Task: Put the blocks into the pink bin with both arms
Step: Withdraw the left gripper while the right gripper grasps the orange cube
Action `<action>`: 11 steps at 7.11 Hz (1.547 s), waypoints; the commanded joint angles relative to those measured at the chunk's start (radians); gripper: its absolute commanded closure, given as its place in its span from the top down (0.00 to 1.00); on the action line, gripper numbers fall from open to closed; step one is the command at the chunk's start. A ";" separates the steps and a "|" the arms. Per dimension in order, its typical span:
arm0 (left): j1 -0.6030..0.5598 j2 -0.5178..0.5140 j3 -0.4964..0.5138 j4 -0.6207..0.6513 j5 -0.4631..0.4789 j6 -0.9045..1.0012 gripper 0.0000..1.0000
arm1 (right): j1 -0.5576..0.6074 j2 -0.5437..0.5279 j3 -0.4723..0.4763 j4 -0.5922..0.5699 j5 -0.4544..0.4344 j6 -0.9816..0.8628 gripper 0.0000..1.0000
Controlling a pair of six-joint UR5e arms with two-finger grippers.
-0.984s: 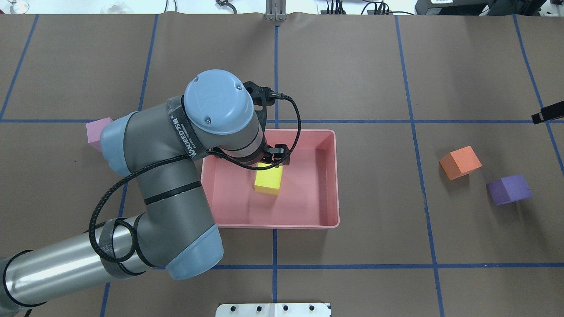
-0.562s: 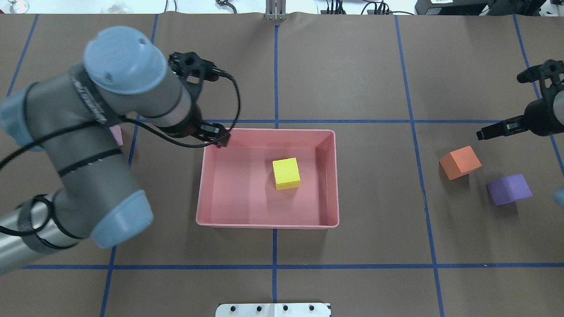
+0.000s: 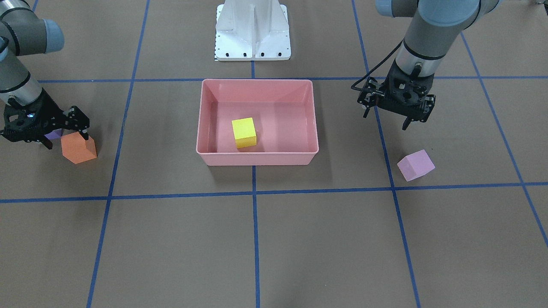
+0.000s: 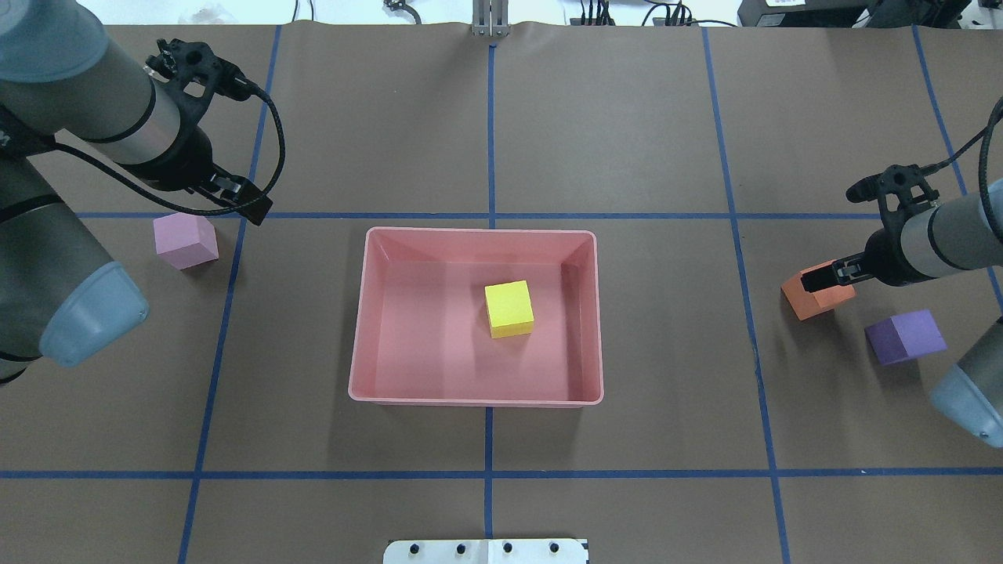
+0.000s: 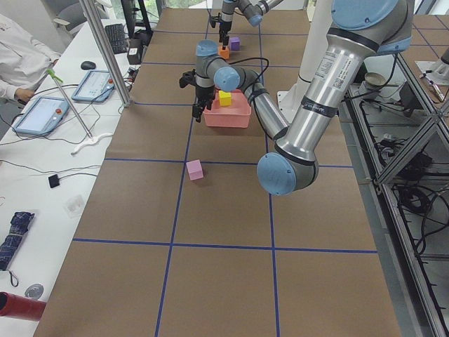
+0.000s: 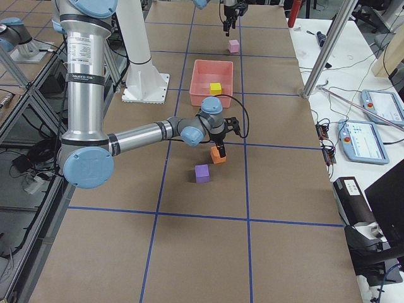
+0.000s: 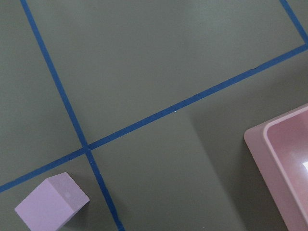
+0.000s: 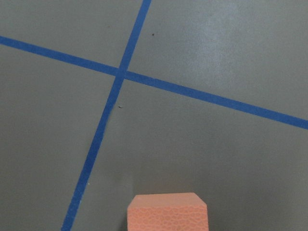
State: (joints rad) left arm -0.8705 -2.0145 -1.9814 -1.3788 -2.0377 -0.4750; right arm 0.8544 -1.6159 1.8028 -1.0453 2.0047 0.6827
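The yellow block (image 4: 508, 309) lies loose inside the pink bin (image 4: 478, 402), also in the front view (image 3: 244, 132). My left gripper (image 4: 247, 202) is open and empty, hovering left of the bin and just beyond the pale pink-lilac block (image 4: 185, 240), which shows low left in the left wrist view (image 7: 52, 202). My right gripper (image 4: 829, 276) is open and sits right over the orange block (image 4: 807, 304), its fingers at the block's top (image 3: 78, 147). The purple block (image 4: 905, 336) lies beside the orange one on the table.
The white metal base (image 3: 252, 38) stands behind the bin on the robot's side. Blue tape lines grid the brown table cover. In the left side view a side table with tablets (image 5: 42, 112) and a metal post (image 5: 105, 49) stands beyond the table edge.
My left gripper let go of the yellow block in the bin and swung away left, toward the pale pink-lilac block. My right arm came into view and moved onto the orange block.
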 commanded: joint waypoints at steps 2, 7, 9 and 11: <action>-0.001 0.002 0.000 0.000 -0.001 0.001 1.00 | -0.032 0.033 -0.060 0.001 -0.006 0.008 1.00; -0.031 0.003 -0.002 0.000 -0.004 0.022 1.00 | -0.038 0.070 0.053 -0.028 -0.023 0.124 0.00; -0.111 0.067 0.007 0.000 -0.006 0.198 1.00 | 0.021 0.242 0.149 -0.326 0.044 0.129 0.00; -0.183 0.196 0.032 -0.129 -0.088 0.303 1.00 | 0.018 0.437 0.208 -0.572 0.040 0.329 0.00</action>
State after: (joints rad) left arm -1.0131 -1.8963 -1.9676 -1.4173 -2.0707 -0.2236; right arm 0.8713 -1.2956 1.9733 -1.4687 2.0433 0.8946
